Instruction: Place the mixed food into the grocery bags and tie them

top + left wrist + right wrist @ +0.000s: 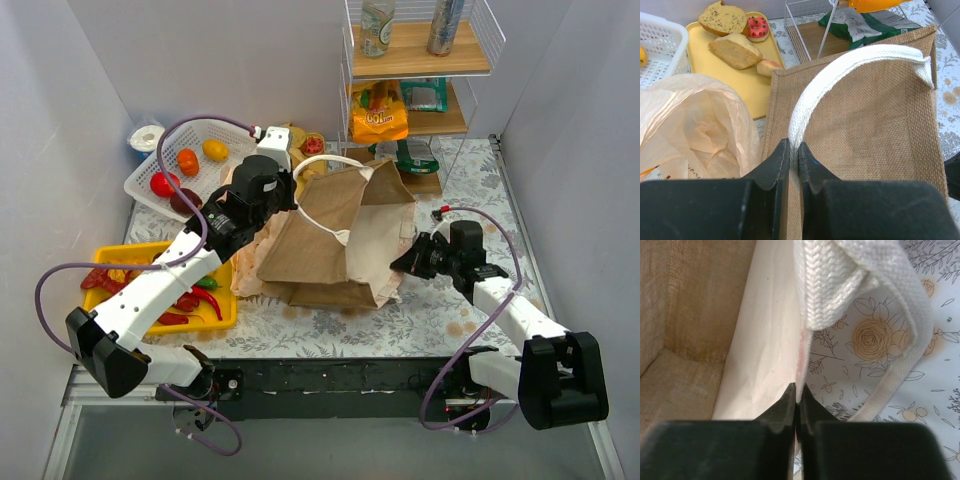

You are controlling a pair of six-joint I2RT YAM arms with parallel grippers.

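Observation:
The brown burlap bag [340,235] with white handles lies slumped mid-table. My left gripper [292,200] is shut on its white handle [840,70], seen pinched between the jaws in the left wrist view [794,147]. My right gripper [402,263] is shut on the bag's white-lined rim [775,340], beside the other handle [840,285]. The peach plastic bag [695,130] lies crumpled left of the brown bag. Fruit and vegetables sit in a white basket [150,195]. Bread pieces [732,50] lie on a yellow tray [747,85]. An orange snack packet [378,115], a bottle [377,25] and a can [445,25] are on the shelf.
A wire-and-wood shelf [470,65] stands at the back right, with green foil packets [855,25] at its foot. A yellow tray [228,305] with red chillies [185,300] sits at the front left. Walls close in both sides.

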